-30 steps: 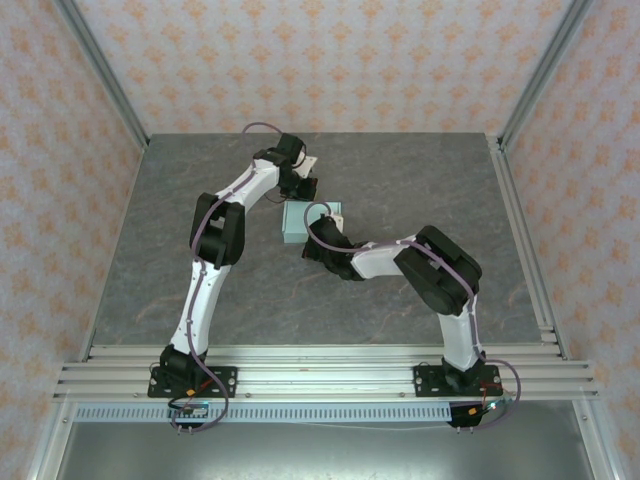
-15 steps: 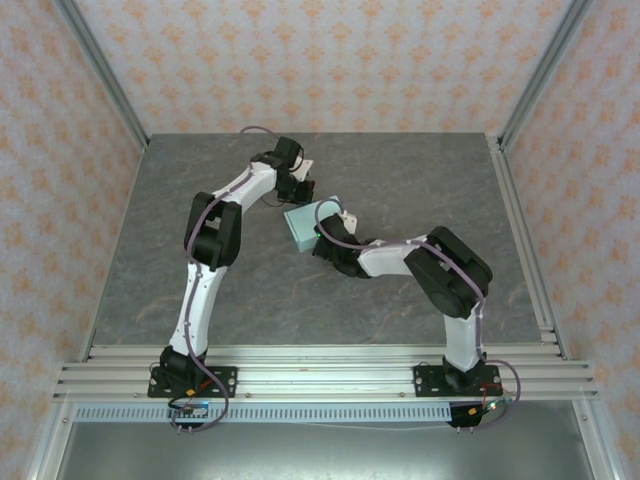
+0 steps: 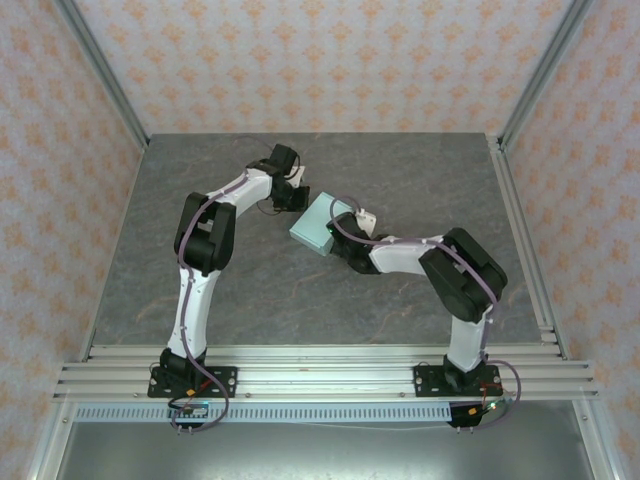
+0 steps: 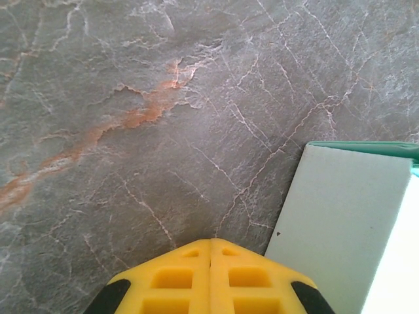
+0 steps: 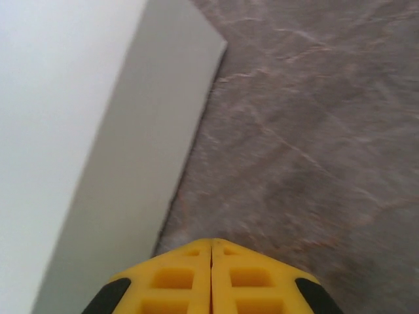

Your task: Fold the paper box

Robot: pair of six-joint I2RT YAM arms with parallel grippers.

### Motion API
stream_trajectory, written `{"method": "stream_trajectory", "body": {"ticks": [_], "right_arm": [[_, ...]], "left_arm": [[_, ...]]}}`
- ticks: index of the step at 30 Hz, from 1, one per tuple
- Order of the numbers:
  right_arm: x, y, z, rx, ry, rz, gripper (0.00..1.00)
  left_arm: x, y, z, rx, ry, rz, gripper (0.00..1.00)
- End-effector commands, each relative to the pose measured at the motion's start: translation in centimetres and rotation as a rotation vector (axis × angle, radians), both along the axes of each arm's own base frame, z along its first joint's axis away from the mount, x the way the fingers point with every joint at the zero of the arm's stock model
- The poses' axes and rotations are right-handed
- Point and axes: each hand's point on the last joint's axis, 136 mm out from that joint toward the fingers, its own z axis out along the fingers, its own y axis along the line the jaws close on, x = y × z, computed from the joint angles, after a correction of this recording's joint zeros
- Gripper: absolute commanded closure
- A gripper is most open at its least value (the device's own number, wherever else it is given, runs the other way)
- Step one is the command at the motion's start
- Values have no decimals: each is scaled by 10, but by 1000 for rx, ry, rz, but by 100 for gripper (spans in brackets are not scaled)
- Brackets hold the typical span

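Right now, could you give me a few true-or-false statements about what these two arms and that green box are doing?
1. The paper box lies on the grey table between the two arms' tips. True.
2. The left gripper is spread wide. False: its fingers are pressed together.
3. The right gripper clamps the box. False: it is shut on nothing, and the box lies beside it.
4. The box is pale green. True.

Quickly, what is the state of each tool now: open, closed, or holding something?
Left tool: closed, holding nothing; the paper box lies beside it.
Right tool: closed, holding nothing.
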Motion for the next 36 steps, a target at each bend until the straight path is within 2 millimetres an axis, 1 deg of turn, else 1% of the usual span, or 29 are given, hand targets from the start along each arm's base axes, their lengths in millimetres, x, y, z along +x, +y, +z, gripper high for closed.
{"method": "stream_trajectory", "body": {"ticks": [1, 3, 5, 6, 7, 11, 15, 17, 18, 21, 26, 29, 34, 36], "right_arm": [[-15, -32, 16, -103, 18, -62, 88], [-19, -37, 26, -106, 18, -73, 85], [-23, -33, 36, -45, 16, -70, 81], [-25, -27, 39, 3, 16, -63, 79], [-27, -20, 42, 67, 17, -53, 75], [-30, 9, 56, 279, 13, -40, 55], [-29, 38, 59, 421, 27, -28, 32], [-26, 51, 58, 483, 35, -27, 24], [-24, 55, 56, 502, 39, -27, 22], [-19, 68, 55, 550, 47, -24, 19], [-10, 85, 49, 582, 72, -17, 18], [-8, 89, 48, 590, 75, -19, 20], [-7, 91, 44, 588, 83, -20, 21], [-6, 92, 42, 587, 87, -22, 21]], "left_arm": [[-22, 20, -22, 72, 121, 48, 100], [-19, 21, -18, 75, 109, 53, 100], [-17, 23, -15, 78, 100, 64, 100], [-17, 24, -14, 78, 96, 69, 100], [-16, 25, -12, 76, 88, 79, 100], [-17, 27, -4, 53, 60, 121, 100], [-18, 29, -3, 52, 49, 136, 100], [-19, 29, -5, 52, 56, 135, 100], [-19, 28, -6, 49, 58, 132, 100], [-19, 28, -10, 50, 63, 132, 100], [-20, 28, -12, 48, 70, 127, 100], [-20, 27, -11, 50, 71, 121, 100], [-21, 26, -12, 46, 73, 116, 100], [-23, 26, -15, 41, 82, 115, 100]]}}
